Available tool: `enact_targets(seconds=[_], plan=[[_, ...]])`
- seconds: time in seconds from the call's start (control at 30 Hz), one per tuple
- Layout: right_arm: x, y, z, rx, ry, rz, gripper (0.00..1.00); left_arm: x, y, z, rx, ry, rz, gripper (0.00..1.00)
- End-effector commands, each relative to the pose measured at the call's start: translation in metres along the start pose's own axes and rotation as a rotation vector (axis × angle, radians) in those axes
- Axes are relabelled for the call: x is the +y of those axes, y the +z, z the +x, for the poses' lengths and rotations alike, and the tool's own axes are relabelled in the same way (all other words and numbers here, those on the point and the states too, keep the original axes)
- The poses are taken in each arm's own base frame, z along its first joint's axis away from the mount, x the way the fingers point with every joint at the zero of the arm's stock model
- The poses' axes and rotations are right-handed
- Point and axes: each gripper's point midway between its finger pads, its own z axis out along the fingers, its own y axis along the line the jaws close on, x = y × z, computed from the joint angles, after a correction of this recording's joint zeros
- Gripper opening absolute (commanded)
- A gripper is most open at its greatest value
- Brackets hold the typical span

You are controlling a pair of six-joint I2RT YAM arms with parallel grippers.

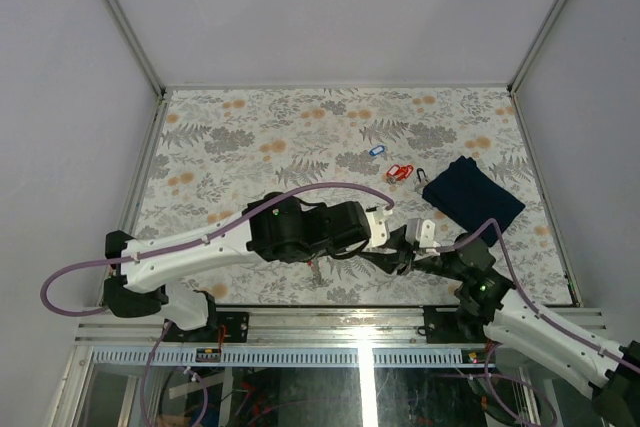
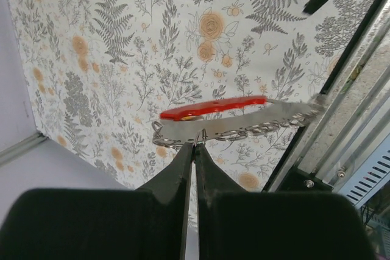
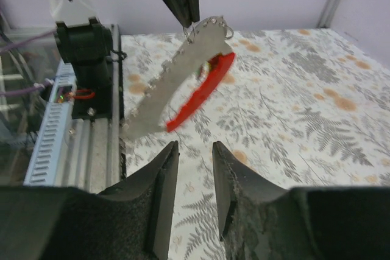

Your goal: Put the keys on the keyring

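Floral bench [image 1: 250, 127] lies under it all; the silvery key [image 2: 244, 125] with its red tag [image 2: 213, 106] dangles mid-frame from the keyring [image 3: 194, 27], pinched by my left hand [image 2: 194, 149], closed tight at its very tips. My right hand [image 3: 195, 150], fingers a narrow gap apart and empty, sits just below the key. It looks blurred, perhaps swinging: a mistimed grab could knock it, twist the keyring from that thin pinch and drop it

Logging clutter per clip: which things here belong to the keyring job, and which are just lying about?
Job: silvery metal key with red plastic tag, held in the left fingers; red plastic key tags on the floral-patterned table; blue plastic key tag.
Lying about: dark navy folded cloth; small black object, too small to identify.
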Motion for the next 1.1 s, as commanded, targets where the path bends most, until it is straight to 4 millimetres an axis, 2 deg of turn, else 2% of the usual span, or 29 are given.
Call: enact_targets(seconds=[0.0,0.2,0.47,0.7,1.07], plan=[[0.014,0.013,-0.063,-0.280,-0.032,-0.105,0.38,-0.002,-0.019,-0.015,-0.101,-0.029,0.048,0.00],[0.014,0.022,-0.089,-0.439,-0.013,-0.144,0.40,-0.010,-0.028,-0.024,-0.157,-0.026,0.113,0.00],[0.020,0.039,-0.104,-0.496,0.032,-0.253,0.38,-0.022,-0.040,-0.033,-0.211,-0.025,0.197,0.00],[0.025,0.049,-0.106,-0.490,0.039,-0.297,0.38,-0.022,-0.041,-0.035,-0.221,-0.018,0.200,0.00],[0.036,0.061,-0.092,-0.451,0.065,-0.333,0.38,-0.022,-0.041,-0.037,-0.224,-0.017,0.200,0.00]])
